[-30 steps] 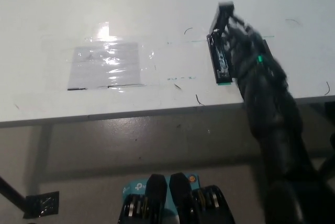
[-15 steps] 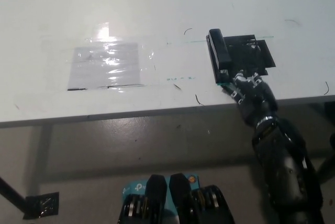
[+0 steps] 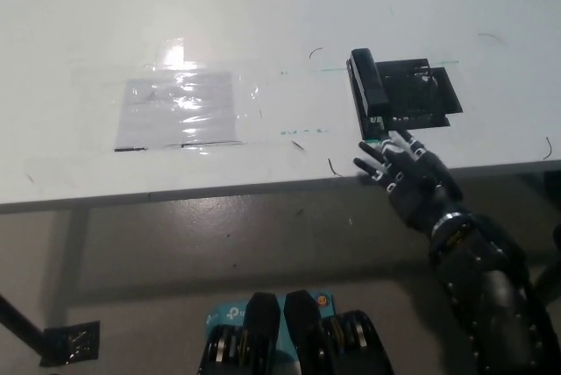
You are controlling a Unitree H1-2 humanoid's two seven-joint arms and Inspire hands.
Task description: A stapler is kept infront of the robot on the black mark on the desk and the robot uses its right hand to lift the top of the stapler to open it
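The black stapler lies lengthwise on the white desk, along the left side of the black mark. Its top looks lowered flat on the base. My black right hand is at the desk's front edge, just below the stapler's near end. The hand is open, its fingers spread, and it holds nothing. It does not seem to touch the stapler. My left hand is out of view.
A shiny taped transparent sheet lies on the desk's left part. Small pen marks dot the surface. The desk's front edge runs across the picture, with grey floor below it. A dark object is at the lower left.
One second ago my right hand held the stapler's top raised. It has since let go and drawn back to the desk edge, fingers spreading; the stapler now lies flat.
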